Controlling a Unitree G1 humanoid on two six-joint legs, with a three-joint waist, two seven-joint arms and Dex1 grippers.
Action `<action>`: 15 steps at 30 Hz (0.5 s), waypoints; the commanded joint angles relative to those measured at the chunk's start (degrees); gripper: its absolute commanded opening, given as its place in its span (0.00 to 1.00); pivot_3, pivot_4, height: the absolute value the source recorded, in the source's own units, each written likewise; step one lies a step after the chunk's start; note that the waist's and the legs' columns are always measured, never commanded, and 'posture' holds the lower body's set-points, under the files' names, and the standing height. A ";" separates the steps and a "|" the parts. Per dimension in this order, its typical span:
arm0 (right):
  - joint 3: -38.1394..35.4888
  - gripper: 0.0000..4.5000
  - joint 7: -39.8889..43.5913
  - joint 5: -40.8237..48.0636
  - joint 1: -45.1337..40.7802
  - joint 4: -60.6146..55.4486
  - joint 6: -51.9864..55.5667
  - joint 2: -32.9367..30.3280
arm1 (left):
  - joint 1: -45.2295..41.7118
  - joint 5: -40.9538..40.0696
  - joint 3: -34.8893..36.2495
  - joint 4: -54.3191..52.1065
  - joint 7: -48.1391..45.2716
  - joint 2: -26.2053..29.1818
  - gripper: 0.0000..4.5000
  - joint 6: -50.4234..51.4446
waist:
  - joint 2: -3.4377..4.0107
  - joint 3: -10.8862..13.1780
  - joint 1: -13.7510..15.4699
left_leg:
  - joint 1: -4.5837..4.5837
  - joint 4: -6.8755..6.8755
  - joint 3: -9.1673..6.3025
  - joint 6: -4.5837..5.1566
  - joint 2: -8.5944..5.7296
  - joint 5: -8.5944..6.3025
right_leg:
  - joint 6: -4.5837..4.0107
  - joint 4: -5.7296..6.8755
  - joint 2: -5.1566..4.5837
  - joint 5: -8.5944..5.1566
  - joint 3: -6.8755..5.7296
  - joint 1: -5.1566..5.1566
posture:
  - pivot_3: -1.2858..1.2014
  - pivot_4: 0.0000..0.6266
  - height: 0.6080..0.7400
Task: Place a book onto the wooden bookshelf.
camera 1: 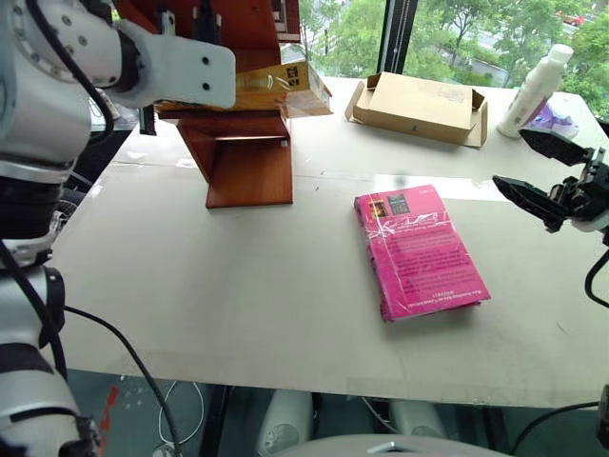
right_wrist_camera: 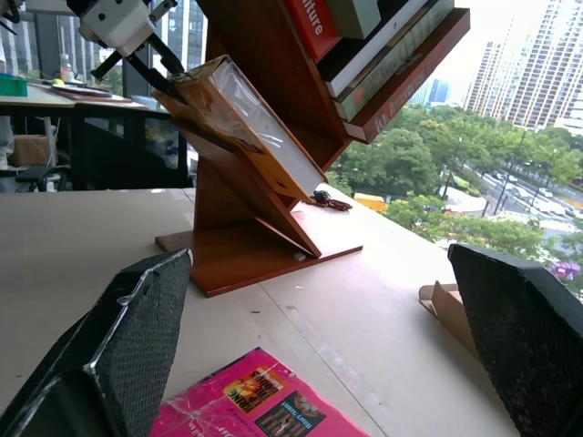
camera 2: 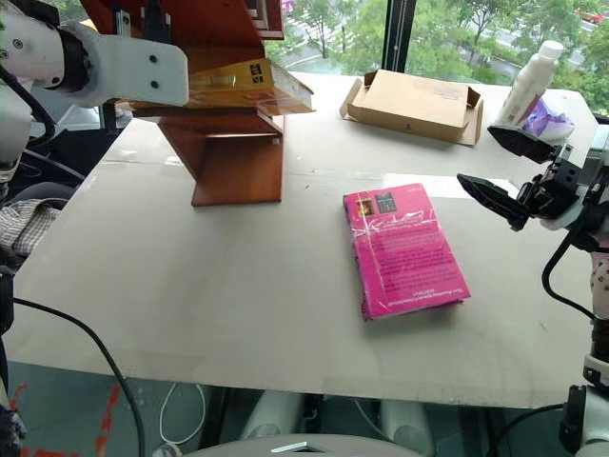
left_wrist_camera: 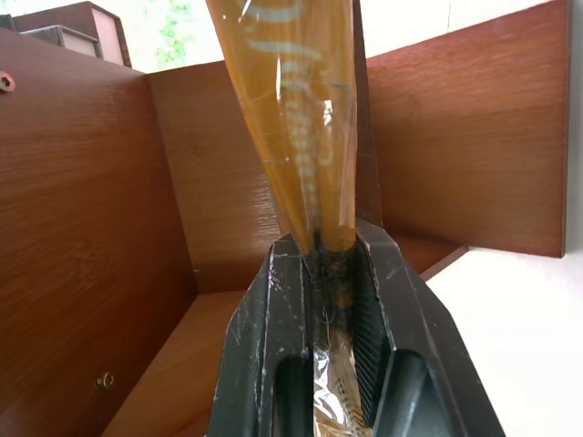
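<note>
The yellow-orange book (right_wrist_camera: 246, 118) in glossy wrap lies along a slanted board of the reddish-brown wooden bookshelf (camera 1: 249, 162) at the table's far left. My left gripper (right_wrist_camera: 146, 68) is shut on the book's upper end. In the left wrist view its black fingers (left_wrist_camera: 273, 300) pinch the wrapped book (left_wrist_camera: 301, 118) inside the bookshelf (left_wrist_camera: 82, 228). The book's free end (camera 1: 281, 84) sticks out of the bookshelf on the right. At the right edge of the table my right gripper (camera 1: 538, 171) hovers open, holding nothing.
A pink book (camera 1: 419, 249) lies flat mid-table, right of centre. A tan cardboard box (camera 1: 419, 107) sits at the back, with a white bottle (camera 1: 535, 90) to its right. Other books (right_wrist_camera: 314, 23) fill an upper shelf. The bookshelf base (right_wrist_camera: 255, 250) stands on the table.
</note>
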 commanded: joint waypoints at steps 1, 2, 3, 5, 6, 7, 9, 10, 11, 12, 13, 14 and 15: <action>-1.51 1.00 0.33 1.36 -0.67 -1.70 -0.45 -0.88 | 2.84 1.86 1.44 4.60 0.52 2.20 0.01 -3.99 | 0.02 -0.01 -0.84 | 0.07 0.00 0.05 0.00 0.01 0.00 | 0.00 0.07 0.00 0.00 0.06 0.00 | 0.52 0.24 1.00; -1.58 1.00 0.35 1.40 -0.48 -1.78 -0.47 -0.96 | 3.50 1.63 1.91 5.34 1.21 1.97 0.01 -4.75 | 0.08 -0.05 -1.19 | 0.11 0.00 0.07 0.00 0.01 0.00 | 0.00 0.20 0.00 -0.01 0.11 -0.02 | 0.52 0.24 1.00; -1.80 1.00 0.24 1.57 -0.16 -1.97 -0.29 -1.09 | 4.42 1.41 2.36 6.16 1.81 1.84 0.01 -5.81 | 0.12 -0.07 -1.33 | 0.21 -0.01 0.13 0.00 0.02 0.00 | -0.01 0.32 0.02 -0.01 0.19 -0.02 | 0.52 0.24 1.00; -2.16 1.00 -0.05 1.84 0.72 -2.67 0.08 -1.27 | 5.81 1.24 3.24 7.49 2.49 1.26 0.01 -6.10 | 0.15 -0.09 -1.35 | 0.39 -0.01 0.22 -0.01 0.02 0.01 | -0.01 0.53 0.05 -0.02 0.31 -0.01 | 0.52 0.24 1.00; -2.25 1.00 -0.20 1.96 1.09 -3.02 0.23 -1.30 | 6.26 1.57 3.22 7.85 2.08 1.34 0.01 -6.14 | 0.16 -0.09 -1.35 | 0.53 -0.04 0.28 -0.01 0.02 0.01 | 0.00 0.58 0.09 -0.04 0.37 0.06 | 0.52 0.24 1.00; -2.33 1.00 -0.39 2.12 1.46 -3.41 0.43 -1.31 | 5.87 1.83 2.96 8.05 1.70 0.32 0.12 -5.03 | 0.17 -0.10 -1.37 | 0.76 -0.08 0.36 -0.01 0.05 0.01 | 0.14 0.59 0.14 -0.15 0.45 0.20 | 0.52 0.24 1.00; -2.45 1.00 -0.80 2.54 2.06 -4.26 1.05 -1.46 | 3.89 2.21 2.61 7.79 1.46 -2.58 0.29 -2.24 | 0.25 -0.15 -1.36 | 1.01 -0.10 0.53 -0.01 0.19 0.01 | -0.02 0.62 0.24 -0.26 0.61 0.31 | 0.52 0.24 1.00; -2.56 1.00 -0.94 2.76 2.25 -4.60 1.37 -1.56 | 2.47 2.34 2.71 7.76 2.20 -4.37 0.42 -1.28 | 0.25 -0.15 -1.23 | 1.04 -0.09 0.59 -0.01 0.21 0.01 | -0.03 0.64 0.27 -0.26 0.68 0.31 | 0.52 0.24 1.00; -2.64 1.00 -1.08 2.94 2.40 -4.88 1.67 -1.69 | 0.95 2.38 3.06 7.58 2.44 -5.77 0.51 -0.11 | 0.21 -0.12 -1.13 | 1.02 -0.08 0.62 -0.01 0.19 0.01 | -0.02 0.64 0.28 -0.25 0.70 0.30 | 0.52 0.24 1.00; -2.70 1.00 -1.18 3.06 2.49 -5.06 1.95 -1.86 | -0.33 2.09 3.52 7.16 2.10 -6.65 0.62 0.78 | 0.11 -0.07 -1.05 | 0.96 -0.04 0.60 -0.02 0.19 0.01 | -0.02 0.64 0.29 -0.25 0.69 0.29 | 0.52 0.24 1.00; -2.80 1.00 -1.24 3.19 2.51 -5.12 2.22 -2.06 | -1.34 1.34 4.22 6.15 0.92 -7.04 0.72 2.29 | 0.03 -0.02 -1.02 | 0.85 -0.01 0.61 -0.02 0.21 0.01 | -0.01 0.62 0.29 -0.24 0.69 0.24 | 0.52 0.24 1.00; -2.89 1.00 -1.26 3.28 2.50 -5.13 2.42 -2.20 | -1.91 0.84 4.67 5.40 -0.09 -7.21 0.72 3.40 | 0.00 -0.01 -1.05 | 0.72 0.01 0.62 -0.02 0.24 0.01 | 0.04 0.57 0.29 -0.16 0.71 0.15 | 0.52 0.24 1.00; -3.01 1.00 -1.21 3.39 2.48 -5.08 2.59 -2.35 | -2.26 0.45 5.03 4.60 -1.03 -7.15 0.72 4.52 | 0.00 -0.02 -1.16 | 0.49 0.07 0.63 -0.01 0.26 0.01 | -0.02 0.52 0.27 0.01 0.71 0.00 | 0.52 0.24 1.00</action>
